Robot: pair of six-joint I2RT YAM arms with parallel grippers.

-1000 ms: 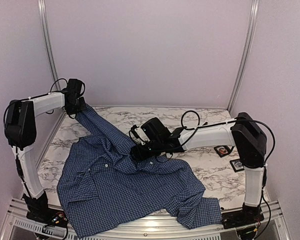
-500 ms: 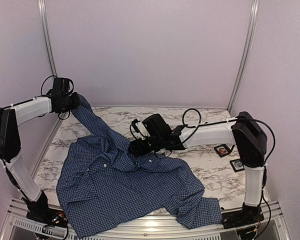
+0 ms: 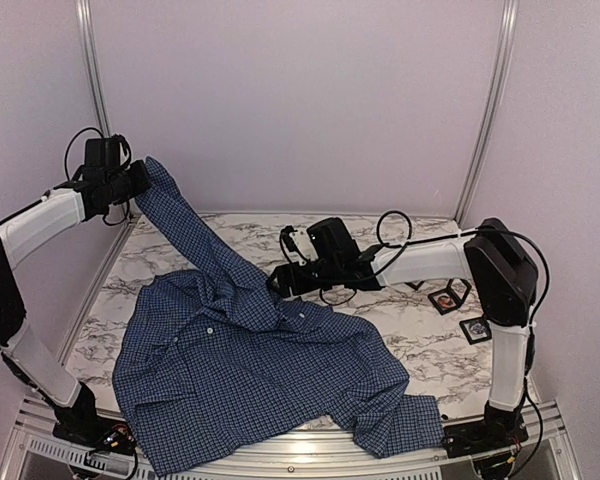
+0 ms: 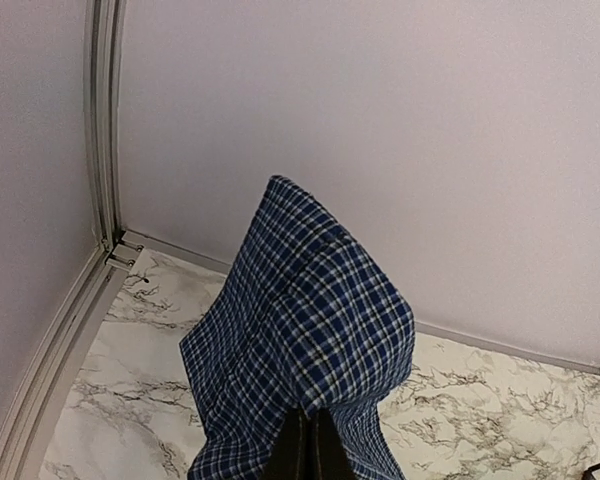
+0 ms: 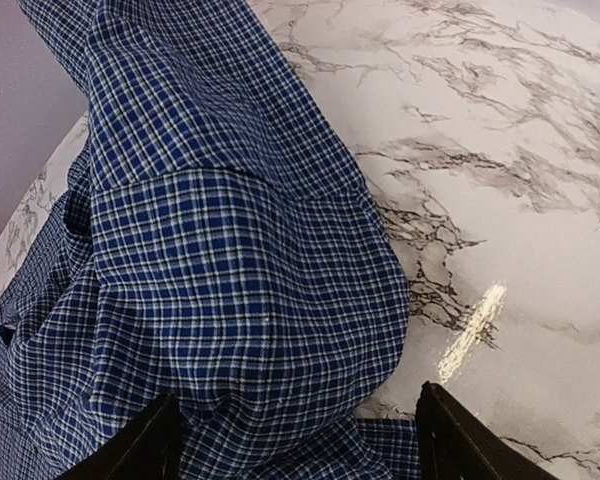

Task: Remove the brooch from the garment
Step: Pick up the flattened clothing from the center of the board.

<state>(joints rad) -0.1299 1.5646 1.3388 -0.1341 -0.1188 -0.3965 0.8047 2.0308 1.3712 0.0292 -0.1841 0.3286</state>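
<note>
L gripper: I'm seeing it clamping shirt sleeve, holding it up at far-left corner.
R gripper: fingers gaping wide, hovering over shirt mid-desk.

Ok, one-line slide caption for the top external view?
Left gripper holds one sleeve of the checked shirt aloft while the open right gripper hovers over the shirt on the marble table.

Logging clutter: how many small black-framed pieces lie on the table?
3 black-framed pieces, all toward the right, the farthest back mostly hidden behind the right arm. Folds may hide others.
</note>
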